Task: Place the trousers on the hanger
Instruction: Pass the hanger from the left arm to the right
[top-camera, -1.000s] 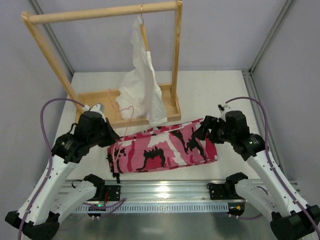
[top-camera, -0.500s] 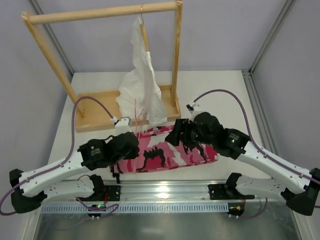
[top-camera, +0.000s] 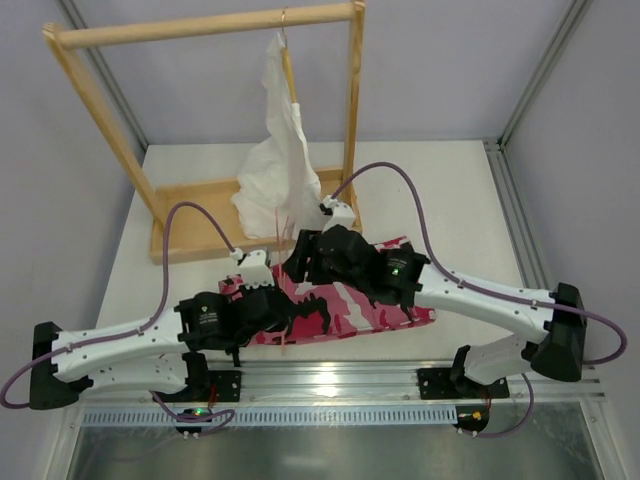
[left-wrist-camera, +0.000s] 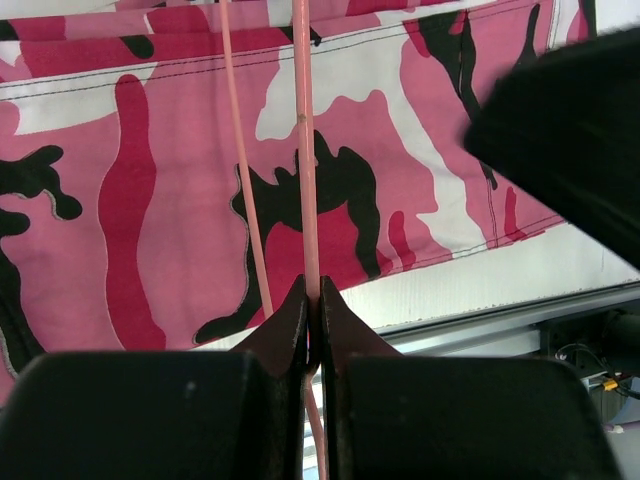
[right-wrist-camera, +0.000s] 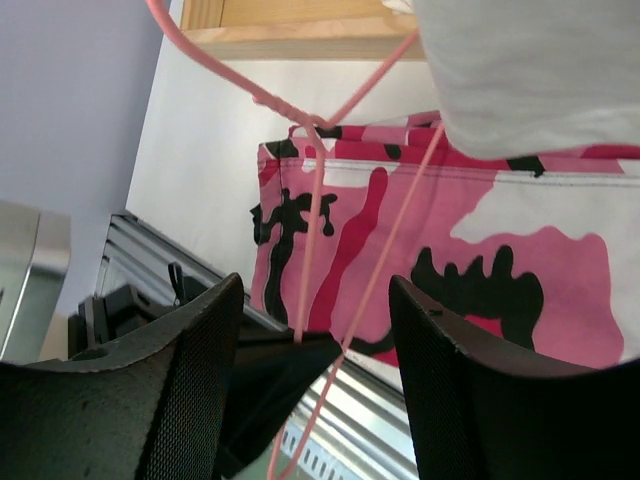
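Left end effector (left-wrist-camera: 312, 300): clenched on the hanger (left-wrist-camera: 304, 150) wire.
Right end effector (right-wrist-camera: 315, 340): released, fingers spread, hanger wires seen between them.
Hanger: held just above the trousers (left-wrist-camera: 130, 200).
Trousers: flat on the counter (top-camera: 450, 190), beneath both arms.

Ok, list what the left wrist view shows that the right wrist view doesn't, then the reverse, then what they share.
Left wrist only: the left gripper seen close up, clamped shut on one wire of the hanger. Right wrist only: the right gripper open, with the wires seen between its fingers; the hanger's twisted neck; the white garment; the wooden rack base. Both: the trousers lying under the pink wires.
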